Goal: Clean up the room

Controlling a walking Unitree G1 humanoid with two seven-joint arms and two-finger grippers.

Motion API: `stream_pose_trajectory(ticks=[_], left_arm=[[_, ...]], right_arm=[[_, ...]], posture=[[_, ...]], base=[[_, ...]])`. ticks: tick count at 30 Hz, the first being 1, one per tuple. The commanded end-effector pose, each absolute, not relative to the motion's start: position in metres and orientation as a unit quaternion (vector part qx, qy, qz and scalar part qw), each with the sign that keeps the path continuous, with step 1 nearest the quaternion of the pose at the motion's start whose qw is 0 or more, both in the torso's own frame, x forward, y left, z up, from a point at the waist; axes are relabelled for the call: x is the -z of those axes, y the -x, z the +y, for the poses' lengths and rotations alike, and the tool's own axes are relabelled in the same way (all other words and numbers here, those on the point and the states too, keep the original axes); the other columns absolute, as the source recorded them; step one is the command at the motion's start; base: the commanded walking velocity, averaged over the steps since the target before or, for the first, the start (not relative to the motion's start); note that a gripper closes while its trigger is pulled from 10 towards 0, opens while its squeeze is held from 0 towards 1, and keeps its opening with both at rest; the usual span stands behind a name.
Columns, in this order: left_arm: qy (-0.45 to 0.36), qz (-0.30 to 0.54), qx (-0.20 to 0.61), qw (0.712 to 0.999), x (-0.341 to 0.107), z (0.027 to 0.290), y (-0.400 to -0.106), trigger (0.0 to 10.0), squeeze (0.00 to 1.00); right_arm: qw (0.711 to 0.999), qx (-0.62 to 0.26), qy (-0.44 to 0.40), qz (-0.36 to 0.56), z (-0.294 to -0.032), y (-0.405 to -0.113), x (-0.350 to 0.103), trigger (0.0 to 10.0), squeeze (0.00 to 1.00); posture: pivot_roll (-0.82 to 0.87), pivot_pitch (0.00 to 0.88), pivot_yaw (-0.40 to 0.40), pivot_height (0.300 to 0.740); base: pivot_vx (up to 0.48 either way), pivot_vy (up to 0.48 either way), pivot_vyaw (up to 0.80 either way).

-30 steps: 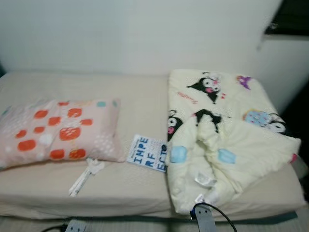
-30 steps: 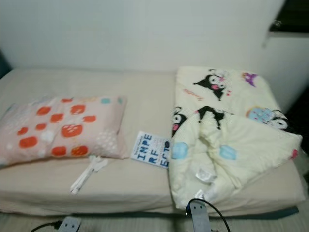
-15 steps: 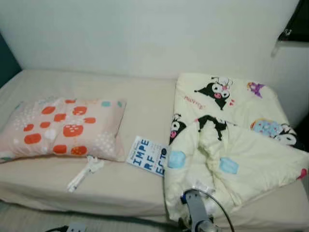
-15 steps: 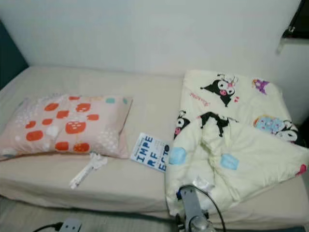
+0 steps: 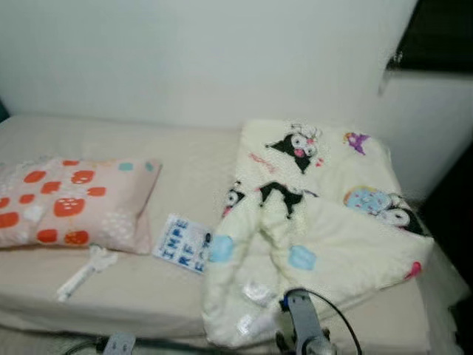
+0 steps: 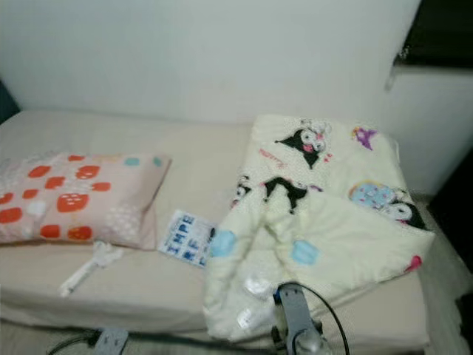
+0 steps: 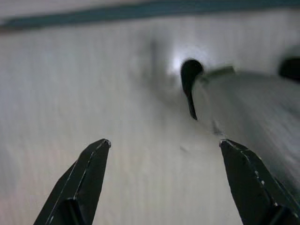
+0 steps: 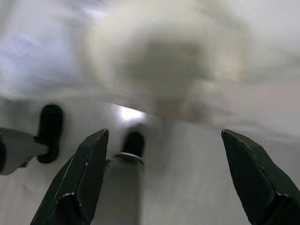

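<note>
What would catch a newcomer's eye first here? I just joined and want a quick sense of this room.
The cream blanket with cartoon figures, heaped in loose folds on the right half of the bed, stands out most. On the left lies a pink pillow with orange spots. Between them, a white booklet with blue letters lies partly under the blanket's edge.

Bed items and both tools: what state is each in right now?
Pillow: lying flat on the bed.
Blanket: folded, loosely bunched at the near edge.
Booklet: closed, partly tucked under the blanket.
Left tool: open, holding nothing.
Right tool: open, holding nothing.
</note>
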State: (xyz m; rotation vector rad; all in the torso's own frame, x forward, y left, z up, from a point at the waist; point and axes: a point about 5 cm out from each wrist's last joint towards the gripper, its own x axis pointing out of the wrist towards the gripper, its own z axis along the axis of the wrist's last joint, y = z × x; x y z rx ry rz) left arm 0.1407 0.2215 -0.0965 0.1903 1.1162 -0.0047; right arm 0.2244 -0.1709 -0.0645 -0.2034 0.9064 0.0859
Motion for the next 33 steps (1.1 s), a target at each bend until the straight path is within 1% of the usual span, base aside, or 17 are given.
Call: stream_pose_trajectory(ticks=[1, 6, 12, 14, 16, 18, 19, 20, 22, 23, 24, 26, 27, 28, 29, 31, 33], left_arm=[[-0.095, 0.531, 0.002, 0.842, 0.096, 0.224, -0.140, 10.0, 0.00], [-0.095, 0.531, 0.001, 0.842, 0.096, 0.224, -0.140, 10.0, 0.00], [-0.094, 0.531, -0.003, 0.842, 0.096, 0.224, -0.139, 10.0, 0.00], [-0.094, 0.530, -0.004, 0.843, 0.096, 0.224, -0.139, 10.0, 0.00], [-0.094, 0.530, -0.004, 0.843, 0.096, 0.224, -0.139, 10.0, 0.00], [-0.093, 0.529, -0.004, 0.843, 0.096, 0.224, -0.140, 10.0, 0.00], [-0.093, 0.529, -0.004, 0.843, 0.096, 0.224, -0.140, 10.0, 0.00], [-0.092, 0.529, -0.006, 0.844, 0.096, 0.224, -0.140, 10.0, 0.00], [-0.092, 0.529, -0.006, 0.844, 0.096, 0.224, -0.139, 10.0, 0.00], [-0.092, 0.529, -0.006, 0.844, 0.096, 0.224, -0.139, 10.0, 0.00], [-0.092, 0.529, -0.006, 0.844, 0.096, 0.224, -0.139, 10.0, 0.00], [-0.091, 0.530, -0.006, 0.843, 0.097, 0.224, -0.139, 10.0, 0.00], [-0.091, 0.530, -0.006, 0.843, 0.097, 0.224, -0.139, 10.0, 0.00], [-0.090, 0.531, -0.006, 0.843, 0.097, 0.225, -0.138, 10.0, 0.00], [-0.090, 0.531, -0.005, 0.842, 0.097, 0.225, -0.138, 10.0, 0.00], [-0.090, 0.531, -0.005, 0.842, 0.097, 0.225, -0.138, 10.0, 0.00], [-0.088, 0.533, -0.006, 0.842, 0.097, 0.225, -0.136, 10.0, 0.00]], right_arm=[[0.895, -0.046, 0.101, 0.431, -0.168, -0.227, 0.063, 10.0, 0.00], [0.908, -0.039, 0.095, 0.405, -0.169, -0.240, 0.054, 10.0, 0.00], [0.929, -0.056, 0.070, 0.360, -0.164, -0.261, 0.038, 10.0, 0.00], [0.933, -0.110, 0.071, 0.334, -0.151, -0.273, 0.028, 10.0, 0.00], [0.933, -0.110, 0.071, 0.334, -0.151, -0.273, 0.028, 10.0, 0.00], [0.924, -0.191, 0.113, 0.311, -0.135, -0.281, 0.020, 10.0, 0.00], [0.924, -0.191, 0.113, 0.311, -0.135, -0.281, 0.020, 10.0, 0.00], [0.897, -0.271, 0.192, 0.291, -0.121, -0.283, 0.015, 10.0, 0.00], [0.886, -0.293, 0.219, 0.285, -0.118, -0.283, 0.015, 10.0, 0.00], [0.866, -0.322, 0.266, 0.276, -0.115, -0.283, 0.014, 10.0, 0.00], [0.866, -0.322, 0.266, 0.276, -0.115, -0.283, 0.014, 10.0, 0.00], [0.802, -0.381, 0.379, 0.259, -0.111, -0.280, 0.016, 10.0, 0.00], [0.802, -0.381, 0.379, 0.259, -0.111, -0.280, 0.016, 10.0, 0.00], [0.773, -0.401, 0.423, 0.252, -0.111, -0.279, 0.017, 10.0, 0.00], [0.756, -0.410, 0.444, 0.249, -0.112, -0.278, 0.018, 10.0, 0.00], [0.756, -0.410, 0.444, 0.249, -0.112, -0.278, 0.018, 10.0, 0.00], [0.710, -0.390, 0.541, 0.227, -0.125, -0.291, 0.009, 10.0, 0.00]], posture=[[-0.04, 0.108, -0.024, 0.740], [-0.05, 0.109, -0.024, 0.740], [-0.05, 0.109, -0.020, 0.740], [-0.05, 0.108, -0.021, 0.740], [-0.05, 0.108, -0.021, 0.740], [-0.05, 0.108, -0.023, 0.740], [-0.05, 0.108, -0.023, 0.740], [-0.05, 0.111, -0.024, 0.740], [-0.05, 0.111, -0.024, 0.740], [-0.05, 0.113, -0.023, 0.740], [-0.05, 0.113, -0.023, 0.740], [-0.05, 0.118, -0.019, 0.740], [-0.05, 0.118, -0.019, 0.740], [-0.05, 0.123, -0.020, 0.740], [-0.05, 0.123, -0.020, 0.740], [-0.05, 0.123, -0.020, 0.740], [-0.04, 0.144, -0.025, 0.740]], base=[[0.000, -0.465, 0.00], [0.000, -0.456, 0.00], [0.000, 0.000, 0.00], [0.000, 0.000, 0.00], [0.000, 0.000, 0.00], [0.000, 0.000, 0.00], [0.000, 0.000, 0.00], [0.000, 0.000, 0.00], [0.000, 0.000, 0.00], [0.000, 0.000, 0.00], [0.000, 0.000, 0.00], [0.000, 0.000, 0.00], [0.000, 0.000, 0.00], [0.000, 0.000, 0.00], [0.000, 0.000, 0.00], [0.000, 0.000, 0.00], [0.000, 0.000, 0.00]])
